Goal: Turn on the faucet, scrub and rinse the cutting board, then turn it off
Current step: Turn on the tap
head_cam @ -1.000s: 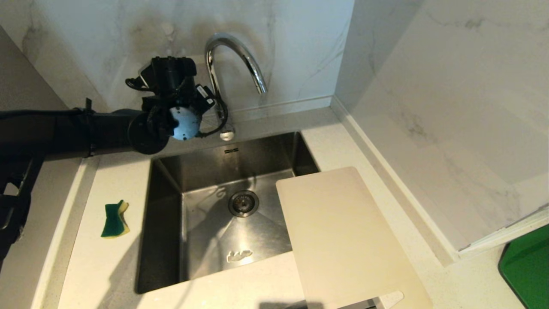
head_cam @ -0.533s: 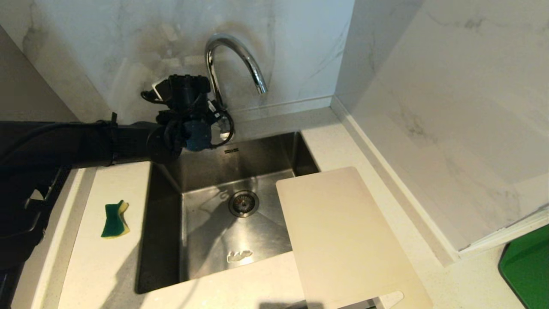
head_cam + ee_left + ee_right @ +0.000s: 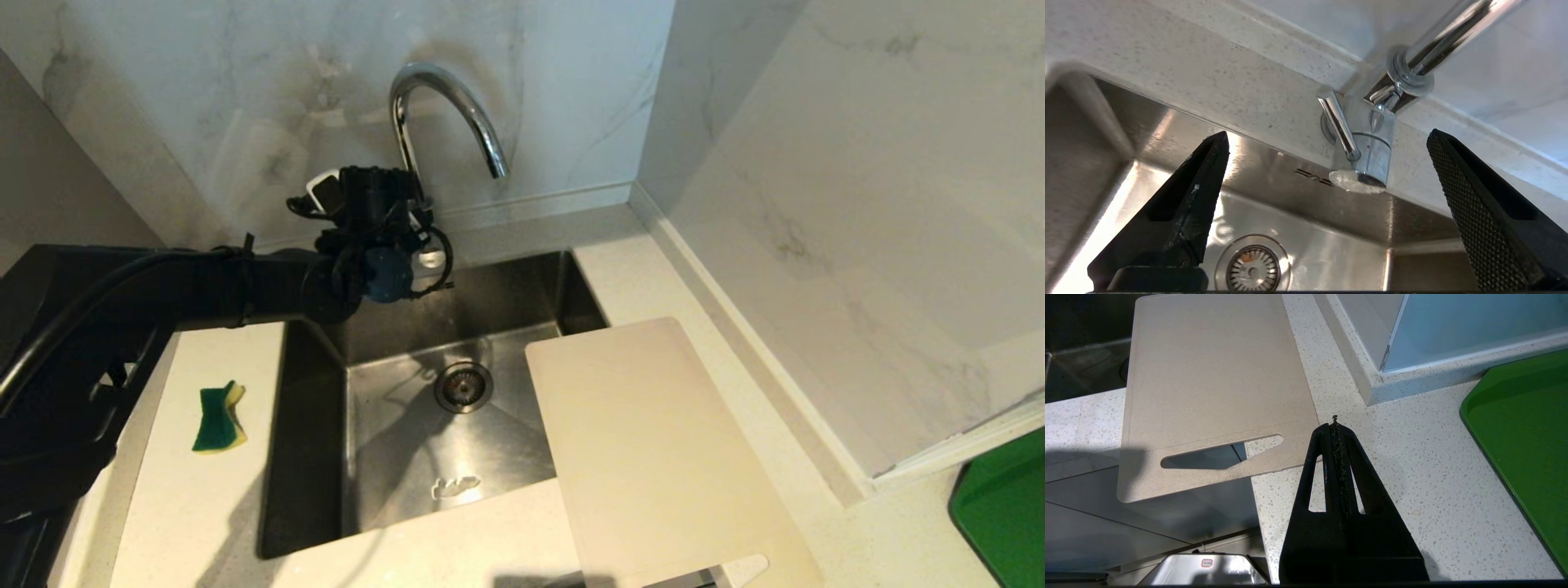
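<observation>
Chrome gooseneck faucet [image 3: 445, 114] stands behind the steel sink [image 3: 392, 457], our left gripper [image 3: 1327, 171] spread wide before its thin lever [image 3: 1339, 124], which could slip off one finger, while the cream plastic cutting board [image 3: 653, 457] bridges the sink's right edge.

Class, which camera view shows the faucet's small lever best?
The left wrist view: the lever shows close up between the open left gripper. In the head view the gripper hides the faucet's base. The right wrist view shows no faucet.
</observation>
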You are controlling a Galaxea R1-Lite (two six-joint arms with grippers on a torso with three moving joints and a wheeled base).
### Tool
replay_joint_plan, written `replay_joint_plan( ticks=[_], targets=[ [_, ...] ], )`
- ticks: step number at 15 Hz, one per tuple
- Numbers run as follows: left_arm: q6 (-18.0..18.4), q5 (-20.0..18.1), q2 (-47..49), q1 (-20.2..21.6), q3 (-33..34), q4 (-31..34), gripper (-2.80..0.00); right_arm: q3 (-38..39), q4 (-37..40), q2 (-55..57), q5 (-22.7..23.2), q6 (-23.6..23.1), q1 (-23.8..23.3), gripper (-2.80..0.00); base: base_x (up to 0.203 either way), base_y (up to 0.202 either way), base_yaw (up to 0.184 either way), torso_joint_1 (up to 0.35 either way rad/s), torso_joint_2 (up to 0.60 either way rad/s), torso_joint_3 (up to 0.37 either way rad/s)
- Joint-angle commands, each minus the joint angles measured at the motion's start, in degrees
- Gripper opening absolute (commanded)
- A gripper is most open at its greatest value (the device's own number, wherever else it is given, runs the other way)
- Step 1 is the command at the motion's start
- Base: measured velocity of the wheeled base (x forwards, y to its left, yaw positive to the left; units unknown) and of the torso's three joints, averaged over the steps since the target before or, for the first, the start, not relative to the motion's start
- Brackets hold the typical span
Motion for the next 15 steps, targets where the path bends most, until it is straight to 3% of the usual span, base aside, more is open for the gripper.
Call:
replay_joint_plan(
  ticks=[1,8,15],
  targets=[
    [-0.7,-0.3,0.2,0.6,0.0,-0.1,0.0,0.0,0.0,0.0,0.0,0.0,0.0,-2.8,0.0,0.0,0.0,0.0,0.0,0.0],
    [-7.9,-5.8,0.5,2.9,-0.3,1.3,0.0,0.0,0.0,0.0,0.0,0.0,0.0,-2.8,0.0,0.0,0.0,0.0,0.0,0.0],
    [-8.6,-6.7,3.2,3.6,-0.3,-1.5,0.0,0.0,0.0,0.0,0.0,0.0,0.0,-2.8,0.0,0.0,0.0,0.0,0.0,0.0]
  ],
)
